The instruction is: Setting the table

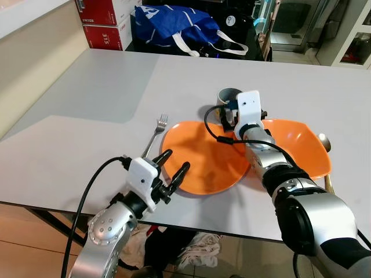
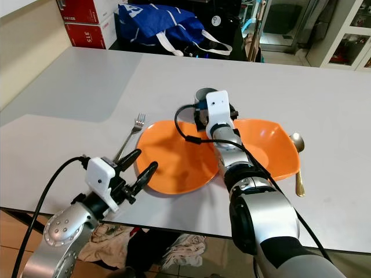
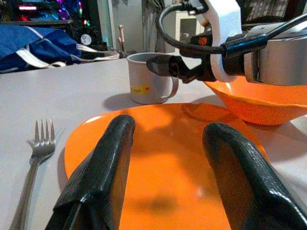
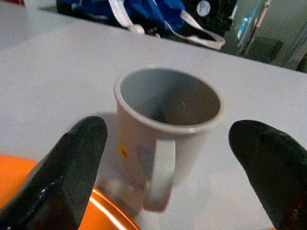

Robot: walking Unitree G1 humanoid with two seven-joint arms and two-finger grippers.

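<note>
Orange flat plate (image 1: 206,159) sits near the front edge of the grey table (image 1: 104,98), with an orange bowl (image 1: 301,145) touching its right side. Silver fork (image 1: 155,132) lies just left of the plate; a gold spoon (image 2: 298,156) lies right of the bowl. Grey mug (image 4: 165,124) stands upright behind the plate. Right gripper (image 4: 168,163) is spread wide, fingers flanking the mug, not touching. Left gripper (image 1: 173,169) is open at the plate's near-left rim, empty.
</note>
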